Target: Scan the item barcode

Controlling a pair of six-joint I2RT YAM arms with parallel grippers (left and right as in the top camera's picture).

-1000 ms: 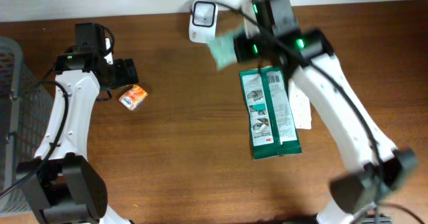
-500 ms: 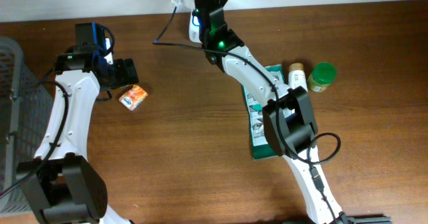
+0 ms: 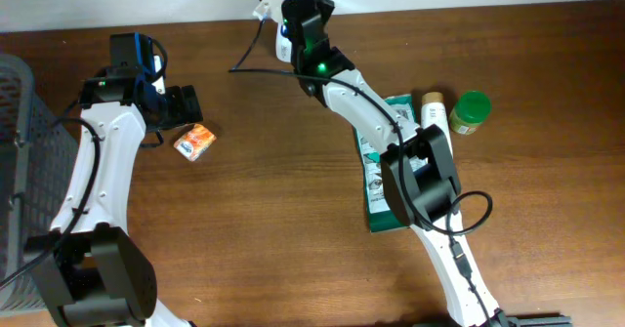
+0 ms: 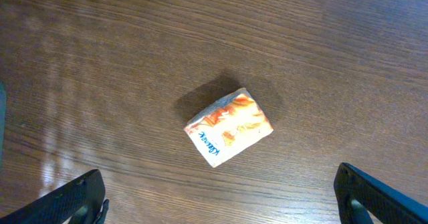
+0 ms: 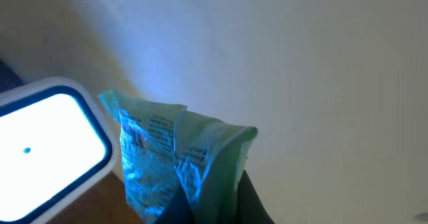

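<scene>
My right gripper (image 3: 299,3) is at the table's back edge and is shut on a small green packet (image 5: 175,158). The packet stands upright between the dark fingers (image 5: 249,198), washed in blue light. It is right next to the white scanner (image 5: 41,144), whose window glows. From overhead the arm hides most of the scanner (image 3: 282,36) and the packet. My left gripper (image 4: 221,209) hangs open, with nothing in it, over an orange tissue pack (image 4: 229,126) lying flat on the wood (image 3: 194,141).
A large green wipes pack (image 3: 379,166) lies under the right arm. A white bottle (image 3: 436,115) and a green-lidded jar (image 3: 471,112) sit beside it. A grey basket (image 3: 14,151) stands at the left edge. A wall rises just behind the scanner.
The right arm has swung left and back, carrying the green packet from beside the scanner to right over it. The left arm has stayed still.
</scene>
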